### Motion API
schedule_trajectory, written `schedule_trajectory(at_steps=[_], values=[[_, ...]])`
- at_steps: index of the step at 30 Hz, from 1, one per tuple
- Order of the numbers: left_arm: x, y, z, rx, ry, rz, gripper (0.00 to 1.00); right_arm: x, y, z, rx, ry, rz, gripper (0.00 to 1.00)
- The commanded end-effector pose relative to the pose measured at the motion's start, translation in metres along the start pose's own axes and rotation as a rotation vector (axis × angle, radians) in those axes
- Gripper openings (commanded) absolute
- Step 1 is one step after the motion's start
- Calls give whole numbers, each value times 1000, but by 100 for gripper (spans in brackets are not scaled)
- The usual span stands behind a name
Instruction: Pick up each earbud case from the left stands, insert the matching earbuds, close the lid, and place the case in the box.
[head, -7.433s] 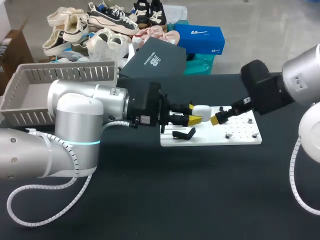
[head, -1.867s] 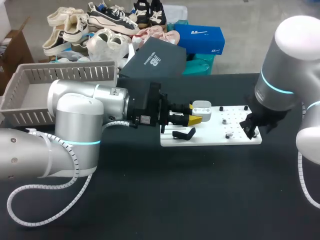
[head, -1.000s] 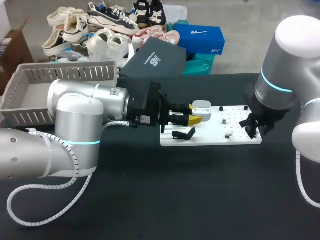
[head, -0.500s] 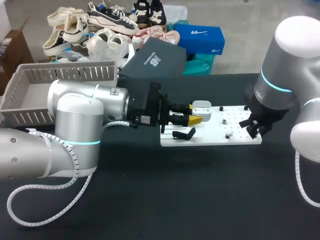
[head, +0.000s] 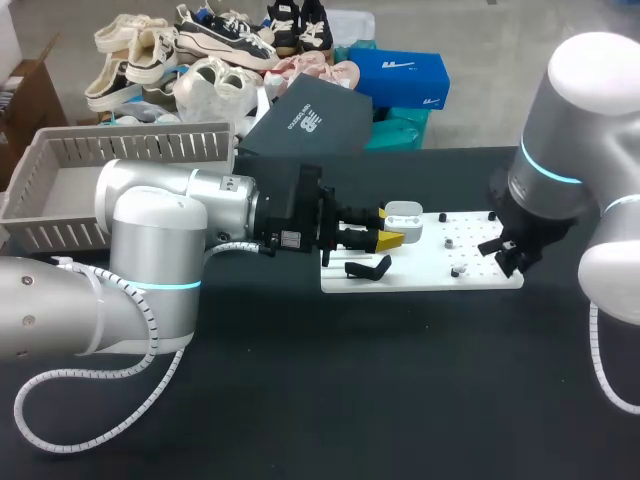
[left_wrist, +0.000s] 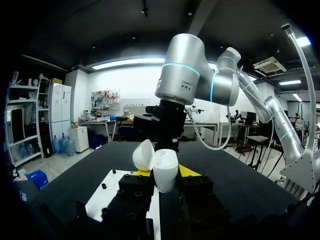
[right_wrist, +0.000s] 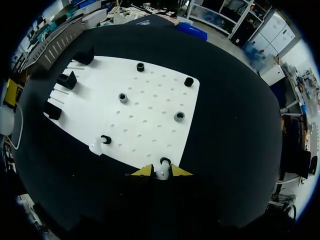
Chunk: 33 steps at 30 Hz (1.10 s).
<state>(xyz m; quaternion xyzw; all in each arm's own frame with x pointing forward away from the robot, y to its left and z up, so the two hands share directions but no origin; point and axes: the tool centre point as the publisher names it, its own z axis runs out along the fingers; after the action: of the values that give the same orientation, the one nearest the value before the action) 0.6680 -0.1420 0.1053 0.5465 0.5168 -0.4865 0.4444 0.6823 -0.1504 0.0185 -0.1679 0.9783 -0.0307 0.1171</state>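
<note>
Left gripper (left_wrist: 165, 172) clamps glossy white open-lidded case (left_wrist: 164, 162) | right gripper (right_wrist: 161, 171) pinches smooth white earbud (right_wrist: 161, 175)

Nothing written, numbered or signed can be read on what the desk (head: 350, 390) carries. The white pegboard (right_wrist: 150, 100) shows only its holes, and the open earbud case (left_wrist: 165, 172) shows a plain shell. A small pale sticker (head: 291, 240) on the left arm (head: 170, 220) is too small to read.

White earbud case (left_wrist: 164, 176), lid open, upright in left gripper (left_wrist: 165, 172), at 11 o'clock of board (head: 420, 276). White earbud (right_wrist: 161, 174) in right gripper (right_wrist: 161, 171), 4 o'clock corner.
</note>
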Motion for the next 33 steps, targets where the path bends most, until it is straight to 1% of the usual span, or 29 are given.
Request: schedule_trajectory(at_steps=[1,7,12,15,22,23,24,27,33], values=[[1,0,0,0,0,1,0,-1,0,-3,6,-3,-4,0],[1,0,0,0,0,1,0,-1,2,-16,6,-24,-12,0],[1,0,0,0,0,1,0,-1,7,-35,17,-56,-41,0],[1,0,0,0,0,1,0,-3,10,-54,24,-81,-70,0],[1,0,0,0,0,1,0,-11,21,-107,44,-160,-136,0],[1,0,0,0,0,1,0,-12,22,-109,43,-163,-138,0],[1,0,0,0,0,1,0,-12,26,-121,39,-177,-152,0],[1,0,0,0,0,1,0,-12,34,-139,33,-200,-179,0],[1,0,0,0,0,1,0,-8,51,-164,-4,-233,-215,0]])
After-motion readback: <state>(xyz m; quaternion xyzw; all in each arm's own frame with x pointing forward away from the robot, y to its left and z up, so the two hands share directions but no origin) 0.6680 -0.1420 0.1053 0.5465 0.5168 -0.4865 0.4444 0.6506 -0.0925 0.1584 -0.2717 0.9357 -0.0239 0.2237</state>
